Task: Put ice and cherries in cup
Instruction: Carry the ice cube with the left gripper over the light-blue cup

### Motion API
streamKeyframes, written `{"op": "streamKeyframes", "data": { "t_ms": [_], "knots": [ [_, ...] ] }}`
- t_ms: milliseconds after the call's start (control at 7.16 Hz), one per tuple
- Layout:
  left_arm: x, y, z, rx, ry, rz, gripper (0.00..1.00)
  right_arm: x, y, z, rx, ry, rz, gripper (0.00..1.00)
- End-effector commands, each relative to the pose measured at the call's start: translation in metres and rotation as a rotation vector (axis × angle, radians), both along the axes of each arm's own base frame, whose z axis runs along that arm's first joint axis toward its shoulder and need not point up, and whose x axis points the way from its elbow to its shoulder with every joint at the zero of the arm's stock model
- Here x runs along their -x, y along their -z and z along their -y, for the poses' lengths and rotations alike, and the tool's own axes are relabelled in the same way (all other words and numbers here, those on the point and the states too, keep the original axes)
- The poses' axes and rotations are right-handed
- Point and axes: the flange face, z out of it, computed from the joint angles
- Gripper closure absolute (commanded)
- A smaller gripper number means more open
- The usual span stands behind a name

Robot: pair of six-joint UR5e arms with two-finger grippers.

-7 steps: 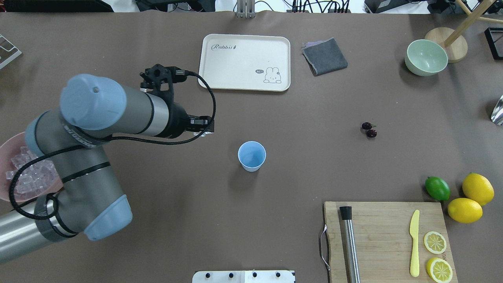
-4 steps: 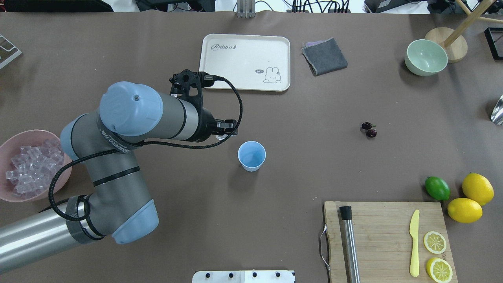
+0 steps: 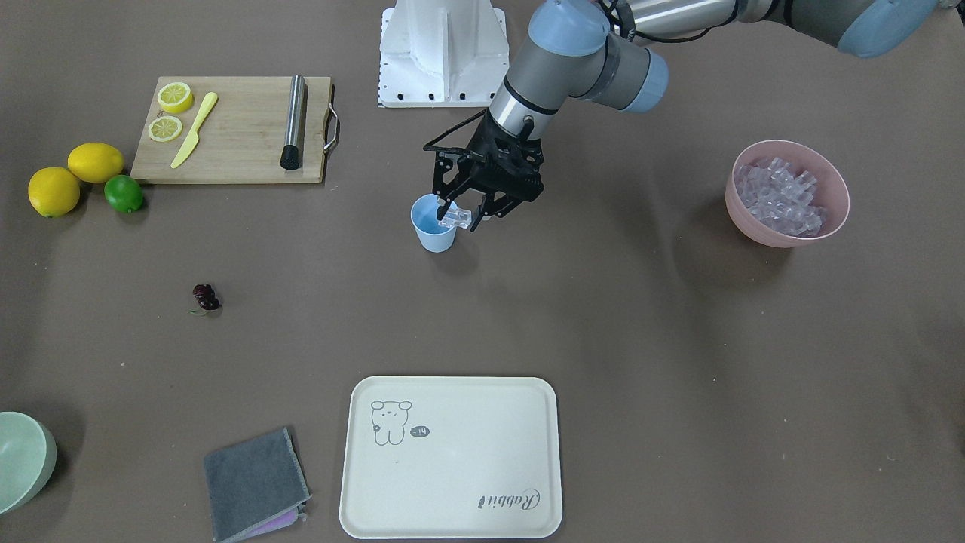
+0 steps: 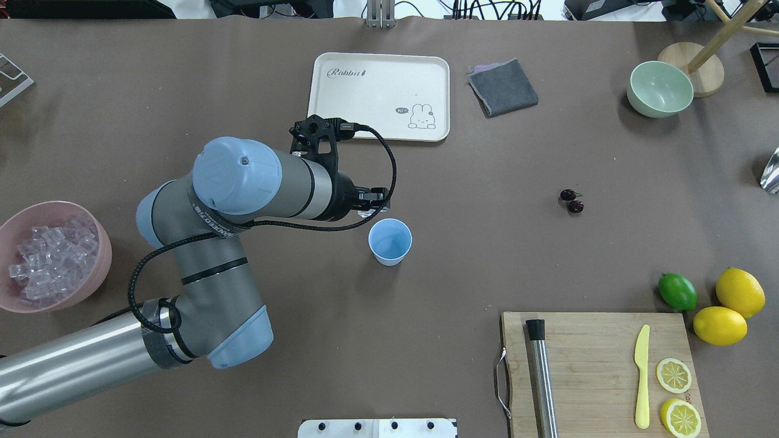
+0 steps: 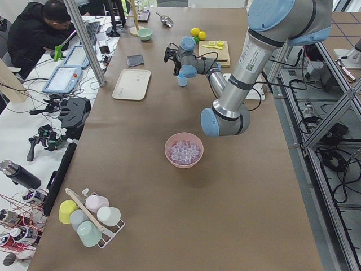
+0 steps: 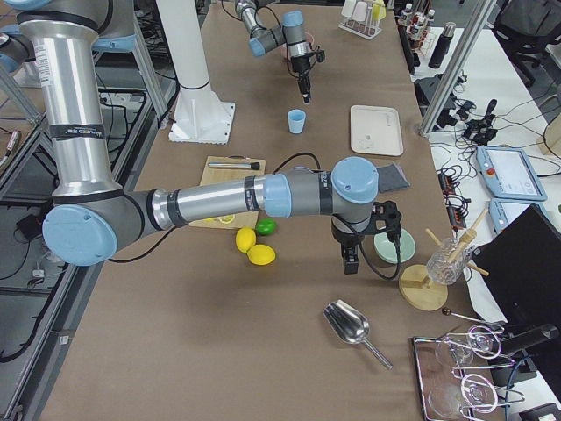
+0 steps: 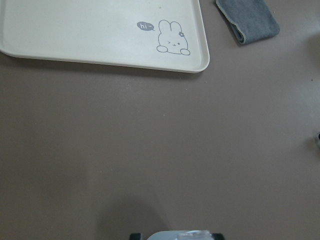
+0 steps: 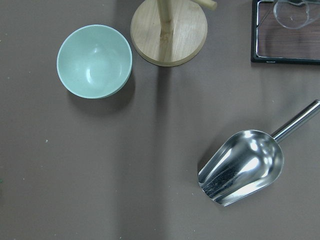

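Observation:
The light blue cup point(image 4: 390, 241) stands upright mid-table and also shows in the front view point(image 3: 434, 226). My left gripper point(image 3: 458, 216) is shut on one clear ice cube point(image 3: 454, 221) and holds it above the table, right at the cup's rim on the pink bowl's side point(image 4: 372, 210). The cube shows at the bottom edge of the left wrist view point(image 7: 180, 234). More ice point(image 3: 778, 192) fills the pink bowl point(image 3: 781, 240). The dark cherries point(image 4: 571, 201) lie on the table, far from both grippers. My right gripper point(image 6: 351, 256) hangs near the green bowl; I cannot tell if it is open.
A cream tray point(image 4: 341, 97) and grey cloth point(image 4: 503, 88) lie beyond the cup. A cutting board point(image 4: 596, 340) holds a knife, steel tube and lemon slices. A lime point(image 4: 677, 291) and lemons sit beside it. The pale green bowl point(image 8: 94, 61) and metal scoop point(image 8: 242, 167) sit far right.
My left arm has swung right from the pink bowl towards the cup, carrying the ice cube. The cup and cherries have not moved.

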Motion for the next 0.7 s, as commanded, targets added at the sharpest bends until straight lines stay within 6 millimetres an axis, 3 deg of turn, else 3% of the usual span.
{"op": "streamKeyframes", "data": {
  "t_ms": [0,140,559],
  "knots": [
    [-0.01,0.018,-0.007,0.018,0.005,-0.027,1.0,0.004,0.011,0.011,0.018,0.009,0.001,0.0],
    [-0.028,0.015,-0.006,0.022,0.006,-0.007,1.0,0.005,0.012,0.012,0.019,0.01,0.001,0.0],
    [-0.029,0.014,-0.005,0.02,0.011,0.001,1.0,0.004,0.012,0.011,0.019,0.009,0.001,0.0]
  ]
}}
